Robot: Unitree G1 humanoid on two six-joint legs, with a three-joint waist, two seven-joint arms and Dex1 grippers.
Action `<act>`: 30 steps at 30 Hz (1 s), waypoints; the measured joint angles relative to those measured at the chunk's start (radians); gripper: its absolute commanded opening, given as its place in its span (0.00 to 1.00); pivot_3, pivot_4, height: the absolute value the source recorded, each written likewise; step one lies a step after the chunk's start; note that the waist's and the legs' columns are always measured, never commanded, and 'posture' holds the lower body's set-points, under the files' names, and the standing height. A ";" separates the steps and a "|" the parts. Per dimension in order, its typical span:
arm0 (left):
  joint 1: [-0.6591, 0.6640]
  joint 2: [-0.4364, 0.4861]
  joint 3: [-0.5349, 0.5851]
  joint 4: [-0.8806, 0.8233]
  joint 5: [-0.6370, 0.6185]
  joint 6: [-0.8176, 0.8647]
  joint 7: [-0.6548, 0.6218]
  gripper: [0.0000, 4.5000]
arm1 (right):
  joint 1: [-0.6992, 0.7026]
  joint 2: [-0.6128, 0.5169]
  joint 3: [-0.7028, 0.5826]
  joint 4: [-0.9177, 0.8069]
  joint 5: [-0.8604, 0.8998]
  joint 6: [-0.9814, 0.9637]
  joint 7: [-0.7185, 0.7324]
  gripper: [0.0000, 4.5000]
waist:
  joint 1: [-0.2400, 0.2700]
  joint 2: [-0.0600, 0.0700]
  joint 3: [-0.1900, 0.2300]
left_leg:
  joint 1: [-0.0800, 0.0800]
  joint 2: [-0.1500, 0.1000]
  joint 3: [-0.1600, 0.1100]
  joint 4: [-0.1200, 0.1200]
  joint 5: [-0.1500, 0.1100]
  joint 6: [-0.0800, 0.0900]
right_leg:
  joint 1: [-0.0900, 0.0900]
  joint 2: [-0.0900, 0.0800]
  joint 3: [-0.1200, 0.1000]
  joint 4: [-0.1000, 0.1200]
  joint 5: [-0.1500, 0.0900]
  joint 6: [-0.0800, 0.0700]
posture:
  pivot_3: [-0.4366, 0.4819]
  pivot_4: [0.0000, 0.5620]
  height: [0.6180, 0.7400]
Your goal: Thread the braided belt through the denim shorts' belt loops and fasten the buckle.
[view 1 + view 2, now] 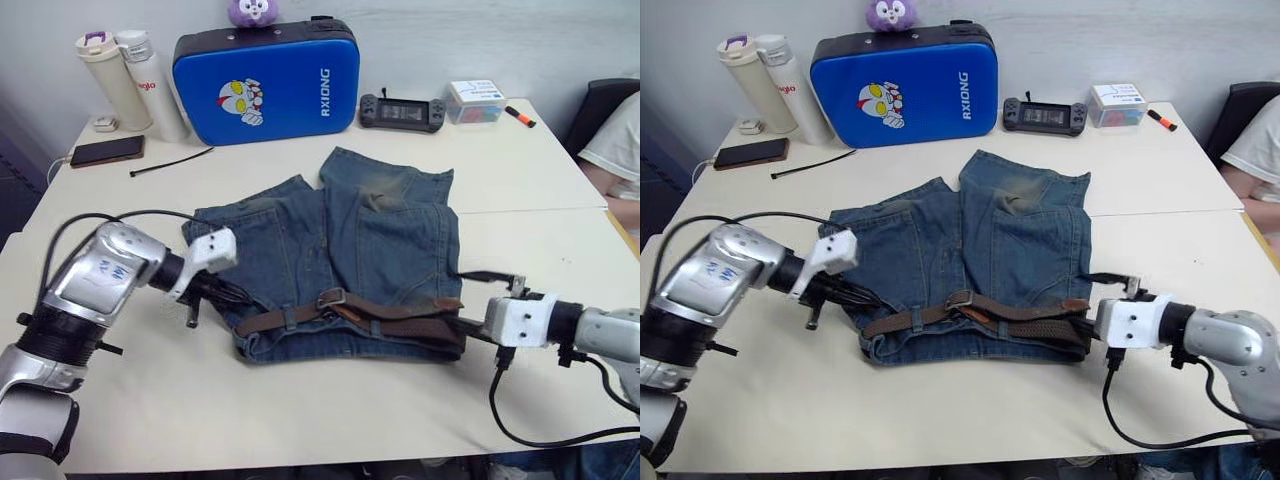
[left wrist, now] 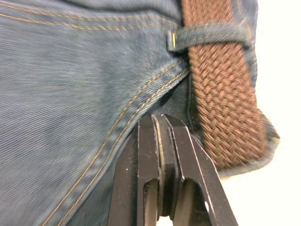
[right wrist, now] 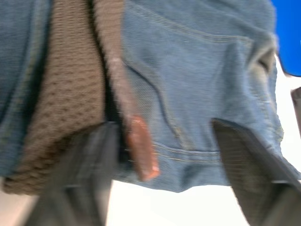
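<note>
I see the denim shorts (image 1: 345,262) flat on the white table (image 1: 300,410), waistband toward me, with the braided belt (image 1: 390,315) lying along that waistband, passing under a belt loop (image 2: 209,34) near its left end, and the buckle (image 1: 331,297) sitting near the middle. My left gripper (image 2: 162,123) is at the shorts' left edge, just beside the belt's end — its two black fingers pressed together with nothing between them. My right gripper (image 3: 162,127) is at the shorts' right edge, spread wide — one finger (image 3: 82,165) by the folded belt, the other (image 3: 249,160) out over the denim, holding nothing.
</note>
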 measured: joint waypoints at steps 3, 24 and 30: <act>0.003 0.038 0.076 -0.004 -0.049 0.038 -0.028 0.00 | -0.002 -0.010 -0.050 0.054 0.066 0.021 0.030 0.98 | 0.000 0.000 0.000 | -0.002 0.000 -0.002 0.003 -0.001 0.000 | 0.000 -0.001 -0.002 0.000 0.000 0.000 | 0.48 0.27 0.48; 0.494 0.055 0.509 -0.496 -0.359 0.194 0.100 0.00 | -0.606 0.191 0.280 -0.190 0.664 1.074 -0.081 0.01 | 0.000 0.002 0.004 | -0.005 0.001 -0.005 0.002 -0.002 -0.001 | 0.000 -0.003 -0.005 -0.005 0.001 -0.001 | 0.48 0.27 0.48; 0.584 0.009 0.579 -0.545 -0.378 0.222 0.250 0.00 | -0.727 0.400 0.437 -0.065 0.599 1.153 -0.089 0.01 | 0.004 0.002 0.004 | -0.005 0.000 -0.006 0.002 -0.002 -0.001 | 0.000 -0.003 -0.006 -0.005 0.001 -0.001 | 0.48 0.27 0.48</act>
